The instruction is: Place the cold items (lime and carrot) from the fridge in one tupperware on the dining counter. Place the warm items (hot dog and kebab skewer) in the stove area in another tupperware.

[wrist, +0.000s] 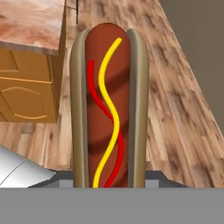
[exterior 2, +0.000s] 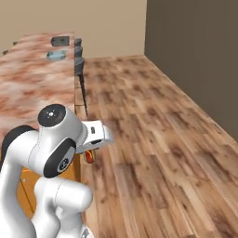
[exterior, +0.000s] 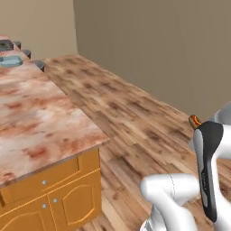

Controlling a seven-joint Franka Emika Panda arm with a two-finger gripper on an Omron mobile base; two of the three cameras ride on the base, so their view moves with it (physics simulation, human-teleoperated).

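While I look along the hand, the gripper [wrist: 109, 183] is closed partway on the hot dog [wrist: 109, 109], held over the wood floor [wrist: 175, 109] beside the counter [exterior: 40, 122]; two tupperwares [exterior 2: 56, 55] sit at the counter's far end, well apart from it

— What's holding everything up here?
— A long counter [exterior: 40, 122] with a reddish marbled top over orange cabinet doors, standing on a wooden plank floor [exterior: 135, 126]
— Anything lying on it?
— At the far end, a pale blue tub [exterior: 10, 61] and, just beyond it, a darker container [exterior 2: 60, 41]; the near stretch is bare stone
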